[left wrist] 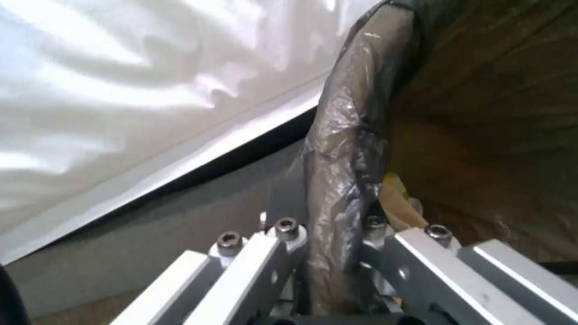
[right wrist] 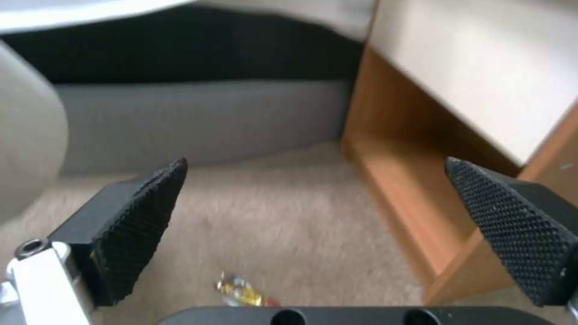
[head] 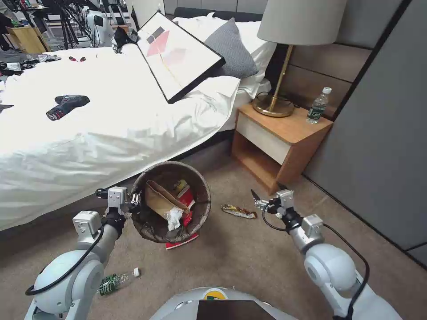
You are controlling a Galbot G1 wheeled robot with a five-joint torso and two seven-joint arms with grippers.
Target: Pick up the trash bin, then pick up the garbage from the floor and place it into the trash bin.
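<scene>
While your robot faces the strip of beige carpet [head: 249, 253] between the bed [head: 89, 146] and the wooden nightstand [head: 280, 142], you have open floor ahead and to the right, hemmed by the overhanging white sheet on the left and a grey wall panel [head: 382, 133] on the far right. Your left gripper [head: 133, 206] reaches forward with its arm bent, its fingers pinching the bag-covered rim of the trash bin [head: 151, 231]; in the left wrist view the crinkled dark film [left wrist: 343, 180] sits clamped between the metal links. The bin hangs tilted toward you beside the bed edge, holding a brown paper bag [head: 160, 200], a white tissue [head: 174, 218] and red packets. A red packet [head: 182, 242] lies on the carpet just below it. Your right gripper [head: 258, 202] stretches low before the nightstand, its textured black pads [right wrist: 138, 225] spread wide, near a shiny gold wrapper [head: 239, 211] lying flat on the carpet. A crushed green-labelled bottle [head: 116, 281] lies by your left elbow.
</scene>
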